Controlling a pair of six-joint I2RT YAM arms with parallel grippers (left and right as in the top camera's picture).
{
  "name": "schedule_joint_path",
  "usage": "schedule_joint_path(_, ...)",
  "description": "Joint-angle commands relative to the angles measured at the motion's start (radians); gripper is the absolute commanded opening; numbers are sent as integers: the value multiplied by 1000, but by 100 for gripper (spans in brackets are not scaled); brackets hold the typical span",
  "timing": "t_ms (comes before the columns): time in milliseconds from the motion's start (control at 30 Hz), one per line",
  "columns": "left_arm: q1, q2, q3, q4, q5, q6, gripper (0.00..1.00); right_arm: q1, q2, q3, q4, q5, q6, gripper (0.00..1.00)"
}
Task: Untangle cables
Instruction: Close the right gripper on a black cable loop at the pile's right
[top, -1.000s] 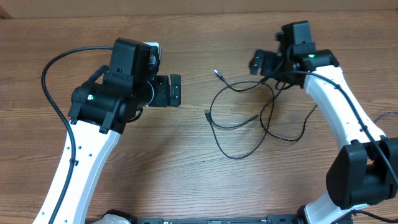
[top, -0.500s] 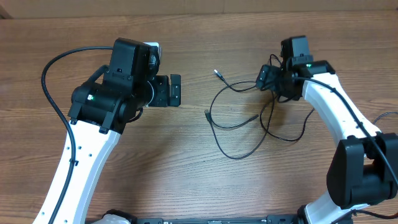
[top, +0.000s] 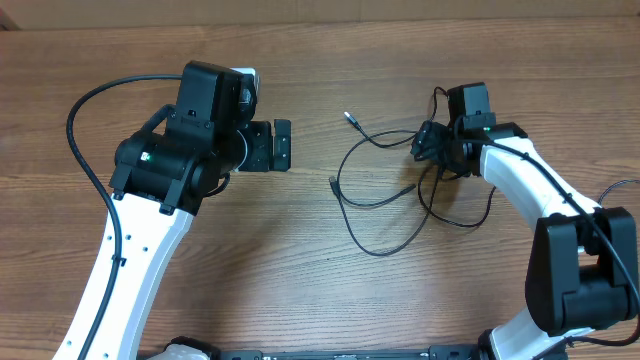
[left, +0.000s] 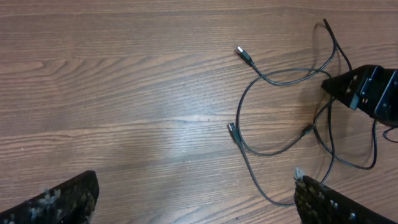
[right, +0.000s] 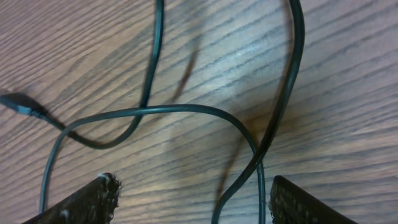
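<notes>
Cables (right: 180, 107) crossed directly between the right claw's (right: 196, 199) fingers (right: 87, 202), which stood apart, pinching nothing. Closing on one strand only, clear of the crossing, looked wisest; beyond lay a plug (right: 18, 102), and far off the left claw (left: 196, 202) hung open.

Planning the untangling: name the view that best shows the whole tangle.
Overhead: the cables lie spread, loops and plug ends visible. Left wrist crowds them against its right edge. Right wrist shows only a few crossing strands.
</notes>
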Motion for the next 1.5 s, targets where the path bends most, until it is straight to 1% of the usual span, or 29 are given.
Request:
schedule_joint_path(0, 4, -10, 5, 1, 8, -3, 100, 3, 6, -45, 39, -2, 33, 77)
schedule_joint_path(233, 4, -10, 5, 1, 8, -3, 100, 3, 9, -116, 140, -2, 33, 77)
schedule_joint_path(400, 4, -10, 5, 1, 8, -3, 100, 3, 10, -175, 246, -13, 33, 76)
schedule_joint_path(567, 4, -10, 5, 1, 8, -3, 100, 3, 13, -203, 287, -16, 33, 75)
schedule_joint_path(600, 4, -10, 5, 1, 8, -3, 100, 3, 13, -203, 290, -17, 33, 73)
schedule_joint_path(800, 4, -10, 5, 1, 8, -3, 100, 4, 13, -204, 293, -21, 33, 69)
schedule_joint_path(833, 4, -10, 5, 1, 8, -3, 100, 4, 13, -204, 292, -21, 33, 65)
schedule_joint_path(867, 4, -10, 5, 1, 8, -3, 100, 4, 13, -204, 292, -21, 33, 64)
schedule_joint_path(1067, 4, -10, 5, 1, 8, -3, 100, 4, 13, -204, 290, -20, 33, 62)
schedule_joint_path(1200, 4, -10, 5, 1, 8, -3, 100, 4, 13, -204, 292, -20, 33, 53)
schedule_joint_path(1300, 3, -10, 5, 1, 8, -3, 100, 4, 13, -204, 302, -20, 33, 49)
schedule_joint_path(1467, 4, -10, 5, 1, 8, -3, 100, 4, 13, -204, 315, -20, 32, 46)
